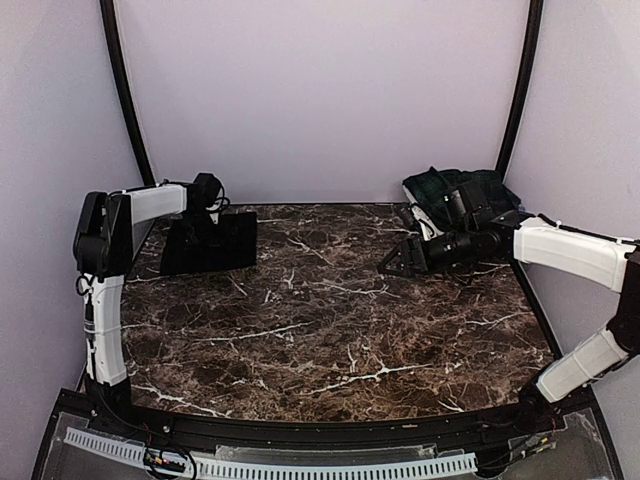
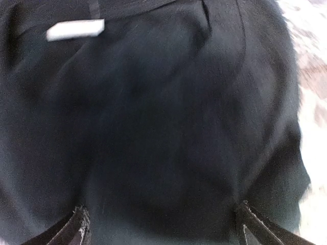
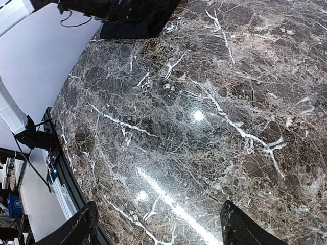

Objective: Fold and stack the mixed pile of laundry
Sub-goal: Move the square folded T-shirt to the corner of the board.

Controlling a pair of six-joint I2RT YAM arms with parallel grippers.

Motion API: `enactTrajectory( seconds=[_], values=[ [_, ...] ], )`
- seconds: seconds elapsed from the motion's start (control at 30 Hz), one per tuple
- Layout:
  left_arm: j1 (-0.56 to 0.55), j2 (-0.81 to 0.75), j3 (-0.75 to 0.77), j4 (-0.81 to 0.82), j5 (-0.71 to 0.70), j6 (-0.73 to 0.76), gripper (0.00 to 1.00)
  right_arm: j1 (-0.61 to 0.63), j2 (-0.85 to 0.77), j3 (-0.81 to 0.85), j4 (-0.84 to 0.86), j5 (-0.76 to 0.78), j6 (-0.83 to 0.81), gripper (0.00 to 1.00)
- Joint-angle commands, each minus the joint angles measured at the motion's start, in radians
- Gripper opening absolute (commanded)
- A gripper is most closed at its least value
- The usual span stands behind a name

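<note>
Two garments are seen on the marbled tabletop [image 1: 330, 330]. One black cloth piece [image 1: 210, 245] is laid flat at the far left, and one tartan garment [image 1: 455, 190] is bunched in the far right corner. The left pincer [image 2: 162, 227] is held directly over the black cloth piece with its two fingers spread wide; whether the cloth is touched cannot be told. One white label [image 2: 75, 29] is seen on that cloth. The right pincer [image 3: 163, 229] is poised near the tartan garment, likewise spread, with only tabletop seen between its fingers.
</note>
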Motion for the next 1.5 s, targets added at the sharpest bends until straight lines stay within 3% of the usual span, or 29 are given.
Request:
enactTrajectory(
  seconds=[0.0, 0.3, 0.5, 0.77, 0.87, 1.13, 1.47],
  values=[
    [-0.027, -0.235, -0.168, 0.085, -0.038, -0.139, 0.99, -0.006, -0.023, 0.011, 0.027, -0.028, -0.006, 0.79],
    [-0.064, -0.183, -0.191, 0.119, -0.082, -0.366, 0.99, -0.007, -0.028, 0.027, 0.022, -0.025, -0.008, 0.79],
    [-0.034, -0.042, -0.04, 0.05, -0.063, -0.442, 0.99, -0.008, -0.034, 0.027, 0.013, -0.012, -0.014, 0.79],
    [0.079, 0.104, 0.119, -0.13, -0.061, -0.273, 0.99, -0.013, -0.049, 0.031, -0.002, -0.004, -0.027, 0.79],
    [0.107, 0.13, 0.136, -0.117, -0.02, -0.218, 0.99, -0.017, -0.046, 0.034, -0.005, -0.005, -0.028, 0.79],
    [0.16, 0.259, 0.355, -0.217, -0.054, -0.091, 0.99, -0.021, -0.043, 0.047, -0.012, -0.008, -0.025, 0.79],
    [0.25, 0.373, 0.533, -0.251, -0.019, -0.11, 0.99, -0.021, -0.062, 0.056, -0.042, 0.014, -0.024, 0.79]
  ],
)
